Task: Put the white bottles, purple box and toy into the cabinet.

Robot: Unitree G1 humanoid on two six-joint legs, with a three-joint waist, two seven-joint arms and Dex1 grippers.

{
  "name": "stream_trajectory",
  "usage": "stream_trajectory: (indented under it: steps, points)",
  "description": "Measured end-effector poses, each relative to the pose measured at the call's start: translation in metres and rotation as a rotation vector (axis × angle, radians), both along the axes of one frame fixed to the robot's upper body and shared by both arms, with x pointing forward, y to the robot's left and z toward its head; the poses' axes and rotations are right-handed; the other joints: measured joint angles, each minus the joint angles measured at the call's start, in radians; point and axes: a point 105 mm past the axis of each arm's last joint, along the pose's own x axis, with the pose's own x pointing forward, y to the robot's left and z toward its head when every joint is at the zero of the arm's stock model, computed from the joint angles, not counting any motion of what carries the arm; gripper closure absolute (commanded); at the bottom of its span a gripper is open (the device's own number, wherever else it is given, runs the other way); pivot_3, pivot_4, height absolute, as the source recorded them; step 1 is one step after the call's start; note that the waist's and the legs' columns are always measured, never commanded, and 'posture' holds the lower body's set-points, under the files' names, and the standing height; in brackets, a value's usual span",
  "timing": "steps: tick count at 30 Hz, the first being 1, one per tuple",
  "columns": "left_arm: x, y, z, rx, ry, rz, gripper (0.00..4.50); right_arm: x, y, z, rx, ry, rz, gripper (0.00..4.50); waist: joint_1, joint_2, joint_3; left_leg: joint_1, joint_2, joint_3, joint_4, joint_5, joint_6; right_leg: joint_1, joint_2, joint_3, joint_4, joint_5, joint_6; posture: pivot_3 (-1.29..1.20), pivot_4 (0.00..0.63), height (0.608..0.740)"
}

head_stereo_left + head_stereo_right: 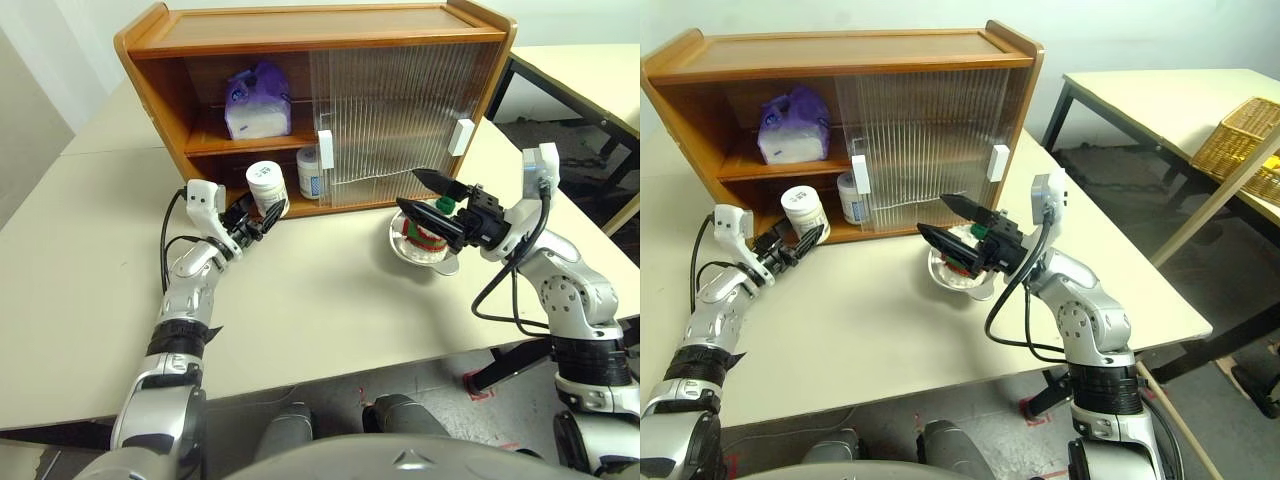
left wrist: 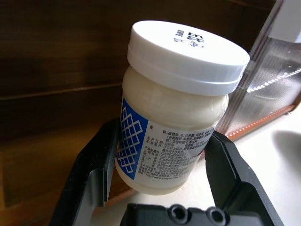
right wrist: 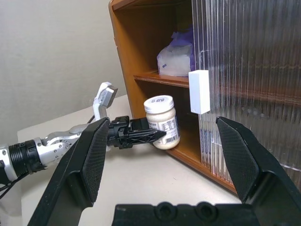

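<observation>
My left pincer is clamped on a white bottle, holding it upright just off the bench at the open left side of the cabinet, level with its lower compartment. A second white bottle stands inside that lower compartment, partly behind the sliding door. The purple box sits on the middle shelf. My right pincer hangs with its fingers wide apart above the toy, which lies in a steel bowl.
</observation>
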Motion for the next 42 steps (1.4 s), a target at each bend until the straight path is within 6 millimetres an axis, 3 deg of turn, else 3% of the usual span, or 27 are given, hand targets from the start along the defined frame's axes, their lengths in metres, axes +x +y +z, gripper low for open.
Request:
stream_trajectory:
  steps: [9, 18, 31, 42]
  points:
    - [0.012, 0.007, -0.005, -0.020, 0.027, 0.086, 1.44, 0.000, 0.000, 0.000, -0.001, 0.000, -0.002, 0.00, 0.000, 0.000, 0.000, 0.000, -0.001, 0.000, 0.000, 0.003, 0.000, 0.000, 0.000, 0.000, 0.000, 0.000, 0.002, -0.16, 0.016, 0.740]
    - [0.030, 0.000, -0.001, -0.042, 0.028, 0.183, 1.44, 0.000, 0.000, 0.000, -0.002, 0.001, -0.006, 0.00, 0.000, 0.000, 0.000, 0.000, -0.004, 0.001, 0.000, 0.008, 0.002, 0.001, 0.001, 0.001, -0.001, 0.000, 0.004, -0.16, 0.018, 0.740]
    - [0.044, 0.012, -0.010, -0.026, 0.071, 0.367, 1.44, 0.001, -0.001, 0.000, -0.005, 0.001, -0.008, 0.00, -0.002, -0.001, 0.001, 0.000, -0.011, 0.000, 0.000, 0.011, 0.003, 0.002, -0.001, 0.001, -0.001, 0.002, 0.006, -0.17, 0.017, 0.740]
    - [0.053, 0.002, -0.013, -0.022, 0.101, 0.396, 1.44, 0.001, -0.001, 0.000, -0.007, 0.000, -0.013, 0.00, -0.007, -0.002, 0.001, 0.000, -0.017, 0.000, 0.000, 0.012, 0.004, 0.003, -0.002, 0.003, -0.002, 0.001, 0.011, -0.19, 0.023, 0.740]
